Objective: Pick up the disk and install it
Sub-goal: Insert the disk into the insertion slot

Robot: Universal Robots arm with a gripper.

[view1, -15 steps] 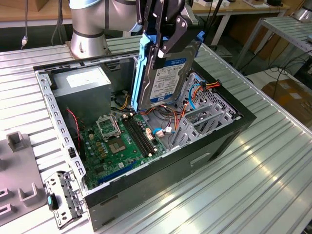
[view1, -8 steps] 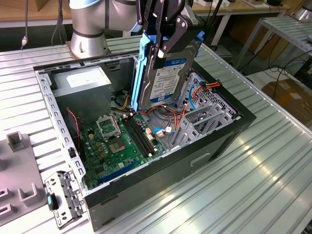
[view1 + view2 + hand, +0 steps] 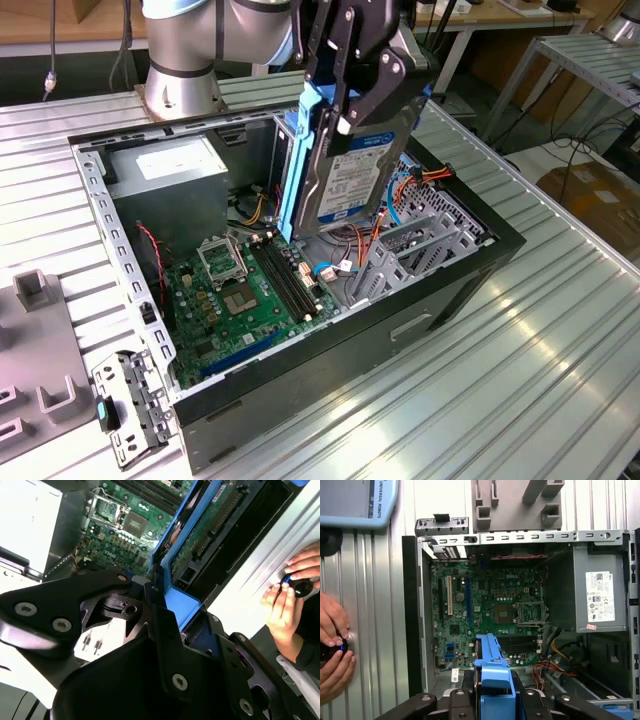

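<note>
Exterior view: open computer case (image 3: pixel 420 310) lying on the ribbed table (image 3: pixel 540 380). Motherboard (image 3: pixel 240 290) sitting at seven o'clock of the disk (image 3: pixel 355 175), which is hanging on edge over the case. The gripper (image 3: pixel 362 100) is clamping the disk from twelve o'clock. Power supply (image 3: pixel 170 165) lying at nine o'clock.

The grey arm (image 3: pixel 185 50) rises from its base at the back of the exterior view and bends over toward the exterior view's right, with the black gripper (image 3: pixel 362 95) pointing downward and its two fingers (image 3: pixel 388 75) clamped on the top end of the disk (image 3: pixel 350 180), held on edge.
</note>
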